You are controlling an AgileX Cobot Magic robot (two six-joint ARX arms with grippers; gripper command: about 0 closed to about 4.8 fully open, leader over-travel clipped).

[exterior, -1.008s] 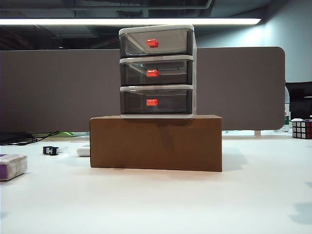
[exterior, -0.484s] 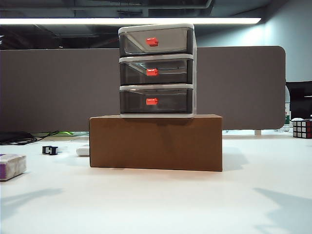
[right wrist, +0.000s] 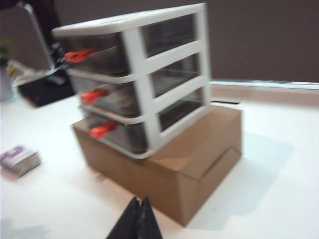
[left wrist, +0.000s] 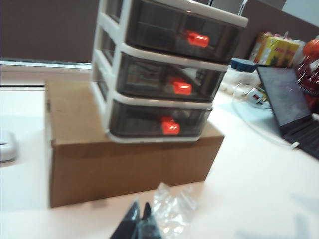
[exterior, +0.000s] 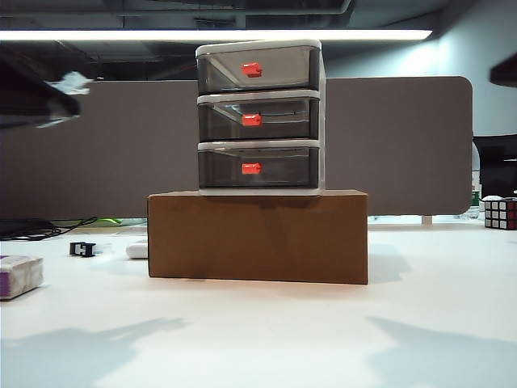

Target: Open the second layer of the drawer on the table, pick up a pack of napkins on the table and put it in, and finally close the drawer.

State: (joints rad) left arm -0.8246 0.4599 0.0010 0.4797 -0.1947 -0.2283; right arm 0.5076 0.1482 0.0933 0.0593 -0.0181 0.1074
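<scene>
The table (exterior: 266, 339) carries a cardboard box (exterior: 258, 236), the pack of napkins (exterior: 20, 276) and a Rubik's cube (exterior: 500, 214).

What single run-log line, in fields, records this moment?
stage: approach | drawer: all layers shut, on cardboard box | pack of napkins: on table, untouched | left hand: shut, empty | right hand: shut, empty

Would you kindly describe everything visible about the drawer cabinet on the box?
The drawer cabinet has a white plastic frame holding three stacked smoky-grey translucent drawers, each with a red-orange tab handle. All three look shut, including the middle one. It stands upright on a brown cardboard box, which rests on the white table. Nothing else touches it; both grippers are away from it.
</scene>
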